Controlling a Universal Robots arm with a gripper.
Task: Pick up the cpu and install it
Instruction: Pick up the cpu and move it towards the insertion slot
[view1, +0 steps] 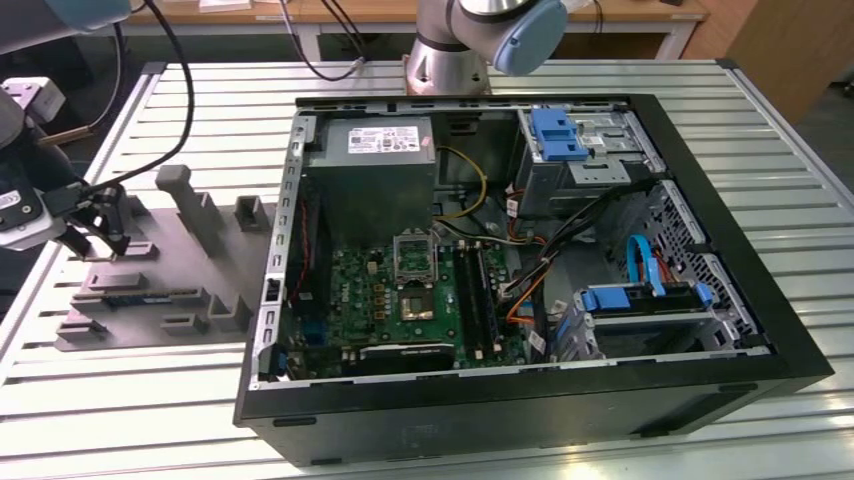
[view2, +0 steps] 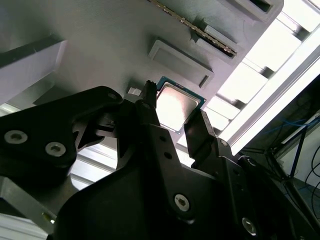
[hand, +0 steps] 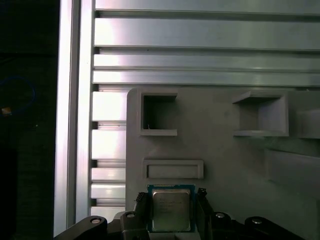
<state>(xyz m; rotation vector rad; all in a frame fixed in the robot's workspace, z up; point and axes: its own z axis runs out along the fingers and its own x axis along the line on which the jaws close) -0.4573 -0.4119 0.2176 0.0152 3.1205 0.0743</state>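
The cpu (hand: 171, 209), a small square chip with a pale metal top and green rim, sits between my gripper's (hand: 172, 207) two dark fingers in both wrist views. One fingertip (view2: 149, 102) meets one edge of the cpu (view2: 177, 106) and the other fingertip (view2: 200, 127) stands at the opposite edge, so the gripper is shut on it. The chip is just over the grey moulded tray (hand: 225, 165). In the exterior view my gripper (view1: 104, 240) hangs low over the tray (view1: 147, 300) at the exterior view's left. The dark silver-framed socket (view1: 416, 300) lies on the green board inside the open computer case.
The open black computer case (view1: 521, 250) takes up the middle, with a grey power supply box (view1: 380, 150), cables and blue drive brackets (view1: 558, 135). Upright posts (view1: 194, 205) rise from the tray. The arm's base (view1: 447, 60) stands behind the case on a slatted metal table (view1: 787, 180).
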